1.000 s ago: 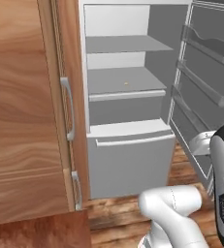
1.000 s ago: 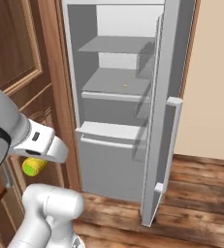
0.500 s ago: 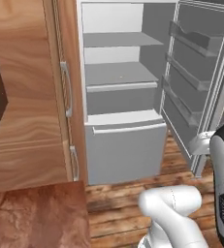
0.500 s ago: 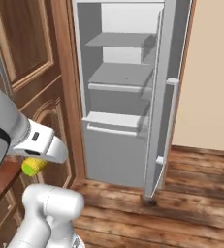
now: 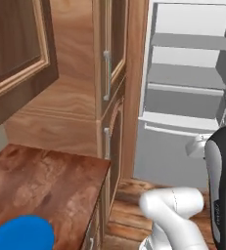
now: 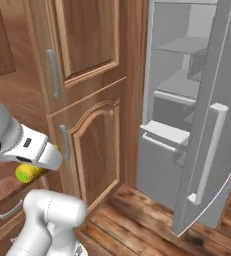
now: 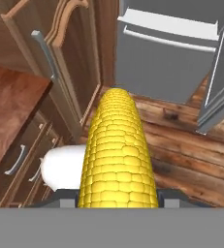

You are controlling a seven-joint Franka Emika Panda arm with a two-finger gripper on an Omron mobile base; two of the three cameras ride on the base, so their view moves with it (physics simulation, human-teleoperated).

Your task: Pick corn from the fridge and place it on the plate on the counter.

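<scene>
Wood-grained reddish-brown counter (image 5: 51, 180) carries a flat round bright blue plate (image 5: 20, 236), bare; white-framed fridge (image 5: 192, 93) stands open, grey shelves bare; gripper (image 6: 34, 167) clamped on elongated, kernel-textured yellow corn cob (image 7: 117, 152), held outside the fridge, beside brown panelled cabinets (image 6: 87, 100).

Yellow corn (image 7: 117, 150) clamped in pincer (image 6: 37, 165); blue plate (image 5: 20, 235) flat on counter (image 5: 46, 180); fridge (image 6: 187, 125) open.

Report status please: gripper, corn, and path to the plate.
Gripper shut on corn. Corn out of fridge, off the floor, not yet over plate. Counter bare beside plate, nothing in the way.
</scene>
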